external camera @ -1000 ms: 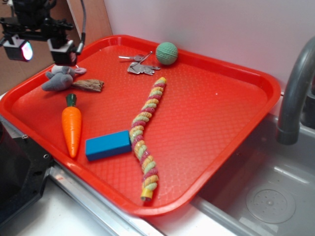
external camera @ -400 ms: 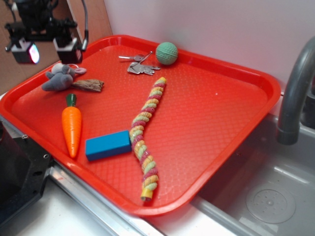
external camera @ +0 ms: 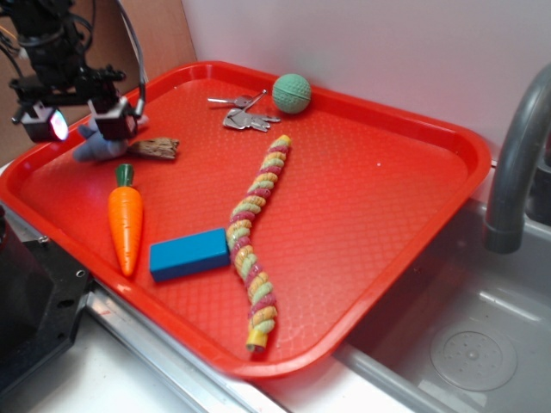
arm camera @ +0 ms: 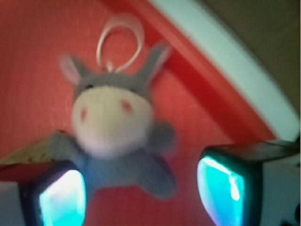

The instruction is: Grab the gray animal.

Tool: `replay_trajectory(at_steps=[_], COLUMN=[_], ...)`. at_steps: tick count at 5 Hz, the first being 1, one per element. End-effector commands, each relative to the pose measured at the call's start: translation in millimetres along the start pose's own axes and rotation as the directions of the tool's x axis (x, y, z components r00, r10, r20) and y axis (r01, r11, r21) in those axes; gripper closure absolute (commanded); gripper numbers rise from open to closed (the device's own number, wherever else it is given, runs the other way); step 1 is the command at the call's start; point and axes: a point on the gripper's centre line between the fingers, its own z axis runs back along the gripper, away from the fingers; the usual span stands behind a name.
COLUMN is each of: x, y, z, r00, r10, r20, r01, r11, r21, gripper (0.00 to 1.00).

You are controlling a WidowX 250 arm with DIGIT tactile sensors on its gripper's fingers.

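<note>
The gray animal point(external camera: 89, 149) lies at the far left of the red tray point(external camera: 387, 224), mostly hidden behind my gripper point(external camera: 79, 123) in the exterior view. In the wrist view the gray animal point(arm camera: 115, 127) shows a whitish face, pinkish ears and a white ribbon loop. Its body lies between my two glowing fingers point(arm camera: 61, 197), slightly ahead of the tips. The gripper point(arm camera: 143, 193) is open and low over the toy. Nothing is held.
A brown wood piece point(external camera: 155, 148) lies right beside the toy. An orange carrot point(external camera: 126, 225), blue block point(external camera: 189, 253), twisted rope point(external camera: 256, 241), keys point(external camera: 245, 116) and green ball point(external camera: 292, 93) share the tray. The tray rim point(arm camera: 221, 101) runs close by. A faucet point(external camera: 516, 163) stands right.
The gripper has come down and slightly left, from above the tray's back corner to straddling the gray animal. The toy and other objects have not moved.
</note>
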Motion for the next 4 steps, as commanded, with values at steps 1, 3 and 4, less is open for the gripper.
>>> replay_trajectory(at_steps=[1,3,4], x=[18.5,22.5,20.0], y=[-36.4,-36.0,-37.0], z=[-12.9,-19.2,-14.8], r00=[0.995,0.994,0.993], r10=[-0.100,-0.103,-0.113], r20=[-0.015,-0.035,-0.040], r01=[0.101,0.105,0.115], r11=[0.994,0.992,0.990], r21=[0.032,0.068,0.075], gripper=[0.00,1.00,1.00])
